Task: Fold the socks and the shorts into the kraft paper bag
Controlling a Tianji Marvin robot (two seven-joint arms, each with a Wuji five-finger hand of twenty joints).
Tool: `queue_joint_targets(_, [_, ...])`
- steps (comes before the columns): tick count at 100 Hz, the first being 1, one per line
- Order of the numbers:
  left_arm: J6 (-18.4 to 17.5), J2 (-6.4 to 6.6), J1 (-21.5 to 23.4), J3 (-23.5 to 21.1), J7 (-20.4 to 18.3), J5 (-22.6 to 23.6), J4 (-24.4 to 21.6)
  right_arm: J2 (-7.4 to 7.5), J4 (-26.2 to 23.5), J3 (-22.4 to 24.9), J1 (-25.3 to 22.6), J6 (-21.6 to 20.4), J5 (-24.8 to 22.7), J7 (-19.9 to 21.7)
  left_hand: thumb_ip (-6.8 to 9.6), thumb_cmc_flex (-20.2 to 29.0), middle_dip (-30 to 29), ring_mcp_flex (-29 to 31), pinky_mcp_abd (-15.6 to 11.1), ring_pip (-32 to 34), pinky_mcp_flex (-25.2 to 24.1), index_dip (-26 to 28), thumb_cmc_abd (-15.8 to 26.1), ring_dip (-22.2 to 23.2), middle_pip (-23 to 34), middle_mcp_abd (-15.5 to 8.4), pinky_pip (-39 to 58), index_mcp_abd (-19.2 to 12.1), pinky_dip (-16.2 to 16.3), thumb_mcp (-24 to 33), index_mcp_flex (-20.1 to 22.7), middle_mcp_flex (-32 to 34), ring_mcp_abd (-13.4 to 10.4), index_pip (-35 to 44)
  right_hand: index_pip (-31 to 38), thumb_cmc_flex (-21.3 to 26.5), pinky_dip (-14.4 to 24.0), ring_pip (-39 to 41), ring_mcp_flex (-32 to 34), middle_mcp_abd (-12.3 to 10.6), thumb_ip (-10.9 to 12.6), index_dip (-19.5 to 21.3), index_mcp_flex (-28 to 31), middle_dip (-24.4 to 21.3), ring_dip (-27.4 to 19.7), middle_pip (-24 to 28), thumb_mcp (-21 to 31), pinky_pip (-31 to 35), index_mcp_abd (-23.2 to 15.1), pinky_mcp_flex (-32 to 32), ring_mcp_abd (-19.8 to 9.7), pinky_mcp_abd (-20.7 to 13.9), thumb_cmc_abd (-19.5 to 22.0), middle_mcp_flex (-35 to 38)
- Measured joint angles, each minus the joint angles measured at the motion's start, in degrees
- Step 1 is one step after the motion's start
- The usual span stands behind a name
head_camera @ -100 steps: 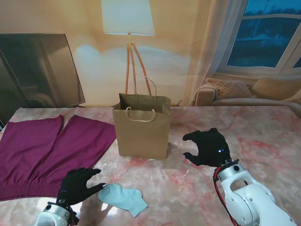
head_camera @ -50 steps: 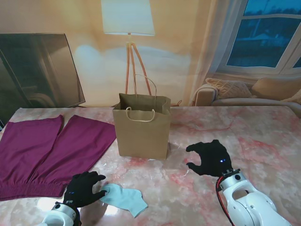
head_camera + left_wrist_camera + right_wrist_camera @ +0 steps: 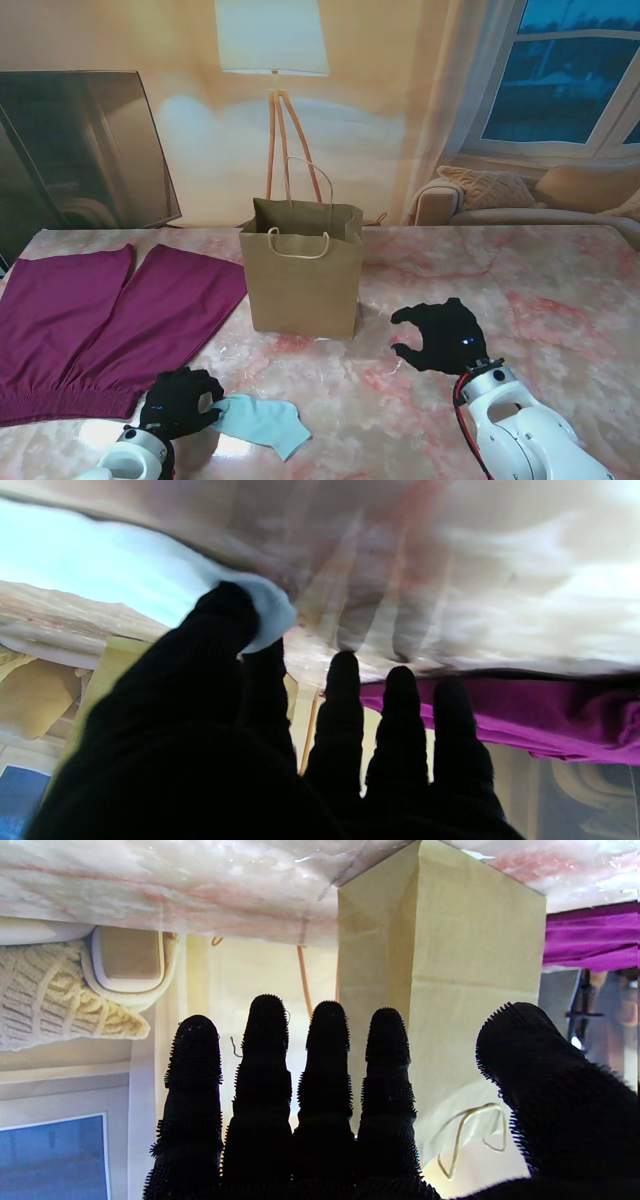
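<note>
A light blue sock (image 3: 262, 421) lies flat near the table's front edge. My left hand (image 3: 180, 402) rests at its left end, thumb and forefinger pinching the sock's edge (image 3: 267, 611); the other fingers (image 3: 400, 700) stay extended. The magenta shorts (image 3: 100, 322) lie spread on the left; in the left wrist view the shorts (image 3: 500, 715) show beyond my fingers. The kraft paper bag (image 3: 303, 270) stands upright and open mid-table. My right hand (image 3: 443, 337) hovers open to the right of the bag (image 3: 450, 965), holding nothing.
A floor lamp (image 3: 272, 60), a dark screen (image 3: 80, 150) and a sofa (image 3: 520, 195) stand beyond the table's far edge. The pink marble table (image 3: 560, 290) stretches to the right of the bag.
My left hand has come down to the table and curled its thumb and forefinger onto the sock's left edge. My right hand has drifted slightly lower, still open.
</note>
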Motion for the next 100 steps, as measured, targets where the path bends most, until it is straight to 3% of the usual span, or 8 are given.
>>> queue_joint_targets(19, [-2.9,-0.29,0.1,-0.3,3.2,-2.2,1.3,-0.01,0.3,0.1,0.1,0.3,0.6,0.6,0.00,0.1,-6.2,4.1,0.0,1.0,0.7,5.1,-0.9,-1.8,-0.9,-1.3,2.2,-3.2,0.0,2.9,-0.7,7.0,-0.7,3.6,0.1,0.0,0.0,0.6,0.0,0.0,0.0,0.1,0.8,0.7,0.6,0.2,0.0,0.3,0.0,0.5,0.0,0.1,0.8,0.0])
queue_joint_targets(30, [-3.6,-0.76,0.1,-0.7,5.4,-4.3,1.8,-0.02,0.5,0.1,0.2,0.5,1.0,0.8,-0.01,0.0,-7.3,12.5,0.7,2.9,2.8,6.5,-1.8,-1.9,0.0,-1.4,4.8,-3.6,0.9,4.9,-0.7,16.2,-1.0,3.7,0.1,0.0,0.0,0.6,0.0,0.0,0.0,0.1,0.8,0.7,0.7,0.3,0.0,0.8,0.0,0.6,0.1,0.1,1.2,0.6])
queue_joint_targets(38, [-3.9,-1.37,0.1,-0.9,8.2,-8.3,2.1,-0.02,0.6,-0.1,0.3,0.7,1.2,0.9,-0.01,0.0,0.6,21.1,2.1,6.4,5.6,5.1,-3.2,-1.8,5.2,-1.4,9.5,-3.6,3.3,6.3,0.2,27.7,-1.0,3.7,0.1,0.0,0.0,0.6,0.0,0.0,0.0,0.1,0.8,0.8,0.7,0.3,0.0,0.8,0.0,0.6,0.1,0.1,1.2,0.6])
queue_joint_targets(48, [-3.8,-2.19,0.3,-1.9,9.8,-8.2,2.1,-0.02,0.8,-0.5,0.4,0.9,1.2,1.0,-0.28,0.0,7.9,26.0,3.0,10.5,7.9,1.2,-5.0,-0.3,9.1,-2.8,12.9,-2.6,4.8,6.3,2.8,35.1,-1.0,3.7,0.0,0.0,0.0,0.7,0.0,0.0,0.0,0.1,1.3,1.3,0.7,0.4,0.0,0.8,0.0,0.6,0.1,0.1,1.2,0.6])
queue_joint_targets(53, [-3.7,-2.52,0.5,-2.3,11.3,-8.1,2.0,-0.02,0.9,-0.6,0.5,0.9,1.3,1.0,-1.72,0.0,10.4,26.8,3.6,12.0,8.3,-0.8,-5.3,0.4,10.3,-2.8,13.5,-1.8,4.8,6.9,3.3,35.8,-1.0,3.7,0.0,0.0,0.0,0.7,0.0,0.0,0.0,0.1,1.3,1.4,0.8,0.4,0.0,0.8,0.0,0.6,0.1,0.2,1.3,0.7])
queue_joint_targets(66, [-3.2,-3.22,1.1,-3.5,14.2,-8.8,1.7,-0.02,1.2,-0.8,0.6,0.9,1.4,1.3,-2.55,1.3,15.5,26.4,4.3,12.7,8.1,-7.8,-5.3,2.2,11.0,-2.8,14.0,0.0,4.8,7.6,5.6,35.7,-0.7,2.5,0.0,0.0,0.0,0.7,0.0,0.0,0.0,0.1,1.3,1.4,1.3,0.4,0.0,0.8,0.0,0.6,0.1,0.2,1.8,0.7])
queue_joint_targets(88, [-2.9,-4.50,0.2,-4.0,23.7,-10.0,3.8,-0.01,1.8,-1.4,1.0,1.9,1.7,2.3,-2.64,2.0,19.6,26.4,5.1,16.3,7.6,-14.5,-5.9,5.1,14.0,-2.8,16.6,0.0,6.3,7.6,10.9,35.7,0.0,-0.1,0.0,0.0,0.0,0.7,0.0,0.0,0.0,0.1,1.3,1.4,1.3,0.5,0.0,1.5,0.0,1.2,0.1,0.6,1.9,0.7])
queue_joint_targets(100, [-2.4,-5.02,-1.0,-4.5,24.0,-9.9,5.0,-0.01,2.2,-1.5,1.2,1.9,1.9,2.2,-2.98,2.0,20.1,26.5,5.7,17.1,8.1,-16.5,-5.9,5.8,14.6,-2.8,17.3,0.0,6.9,7.6,11.8,36.3,0.4,-0.8,0.0,0.0,0.1,0.7,0.0,0.0,0.0,0.1,1.3,1.4,1.3,0.5,0.0,1.6,0.0,1.2,0.1,0.7,1.9,0.7])
